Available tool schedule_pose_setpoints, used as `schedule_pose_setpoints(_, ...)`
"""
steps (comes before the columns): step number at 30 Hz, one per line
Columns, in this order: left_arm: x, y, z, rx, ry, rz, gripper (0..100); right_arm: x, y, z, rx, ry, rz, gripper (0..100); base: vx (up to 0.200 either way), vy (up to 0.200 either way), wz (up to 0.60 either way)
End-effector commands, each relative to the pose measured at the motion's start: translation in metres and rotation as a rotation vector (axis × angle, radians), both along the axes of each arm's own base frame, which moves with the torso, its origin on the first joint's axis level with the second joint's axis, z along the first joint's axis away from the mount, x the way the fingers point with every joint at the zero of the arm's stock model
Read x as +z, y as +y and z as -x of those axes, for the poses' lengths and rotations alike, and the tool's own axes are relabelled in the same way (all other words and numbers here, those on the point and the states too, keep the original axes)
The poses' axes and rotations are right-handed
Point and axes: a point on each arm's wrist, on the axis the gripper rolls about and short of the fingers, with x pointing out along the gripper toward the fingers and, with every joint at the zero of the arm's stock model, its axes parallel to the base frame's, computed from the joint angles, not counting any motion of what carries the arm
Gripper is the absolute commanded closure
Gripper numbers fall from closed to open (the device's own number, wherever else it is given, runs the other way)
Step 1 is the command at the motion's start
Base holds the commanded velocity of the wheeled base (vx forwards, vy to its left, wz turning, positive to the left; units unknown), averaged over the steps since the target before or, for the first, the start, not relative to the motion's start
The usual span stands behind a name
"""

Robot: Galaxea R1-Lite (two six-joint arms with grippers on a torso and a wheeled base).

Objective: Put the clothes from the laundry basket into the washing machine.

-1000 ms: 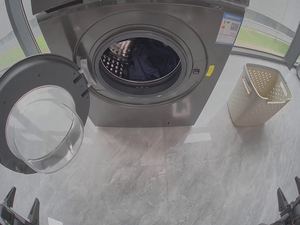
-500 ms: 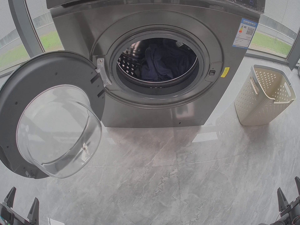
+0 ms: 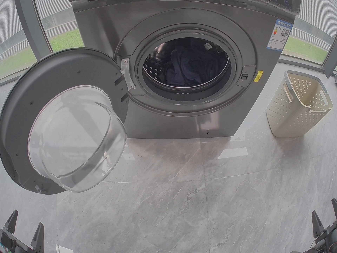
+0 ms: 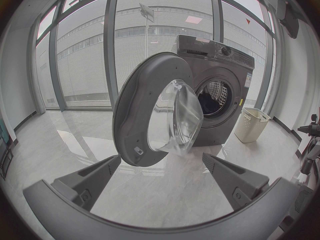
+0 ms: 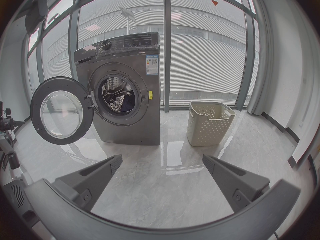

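Observation:
A grey front-loading washing machine (image 3: 210,123) stands ahead with dark blue clothes (image 3: 191,65) lying inside its drum. Its round door (image 3: 66,123) hangs wide open to the left, glass bowl facing me. A cream perforated laundry basket (image 3: 298,106) sits on the floor right of the machine, and what I see of its inside holds nothing. My left gripper (image 3: 24,227) is low at the near left, open and holding nothing. At the near right my right gripper (image 3: 324,216) is also open and holding nothing. Both are far from the machine. The machine (image 5: 133,117) and basket (image 5: 208,125) also show in the right wrist view.
Pale marble floor (image 3: 196,201) spreads between me and the machine. Tall windows with grey frames (image 3: 28,21) stand behind the machine. The open door (image 4: 146,117) juts out into the left side of the floor space.
The whole head view has shifted: machine, door and basket now sit further right and slightly higher, so the camera moved. Both grippers keep their places at the lower corners.

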Motion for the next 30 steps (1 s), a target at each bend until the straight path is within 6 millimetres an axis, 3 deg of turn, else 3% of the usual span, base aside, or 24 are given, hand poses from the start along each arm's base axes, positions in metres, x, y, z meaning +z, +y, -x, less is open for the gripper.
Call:
schedule_pose_setpoints(1,-0.0047,0.0,-0.0005,0.0,0.007,0.0,0,-0.0046,0.0,-0.0008,-0.001,0.011,0.001,0,0.0,0.0,0.6)
schedule_pose_setpoints(4,-0.0047,0.0,-0.0004,0.0,0.005,0.0,0,-0.0046,0.0,-0.0008,0.0,0.011,0.001,0,0.0,0.0,0.4)
schedule_pose_setpoints(16,-0.0047,0.0,-0.0005,0.0,0.007,0.0,0,-0.0046,0.0,-0.0008,0.0,0.011,0.001,0,0.0,0.2,0.0)
schedule_pose_setpoints(24,-0.0047,0.0,-0.0005,0.0,0.007,-0.001,0,-0.0046,0.0,-0.0008,-0.003,0.011,0.002,0,0.0,0.0,0.45)
schedule_pose_setpoints(30,-0.0047,0.0,-0.0005,0.0,0.007,0.0,0,-0.0046,0.0,-0.0008,0.0,0.011,0.002,0,0.0,0.033,0.0)
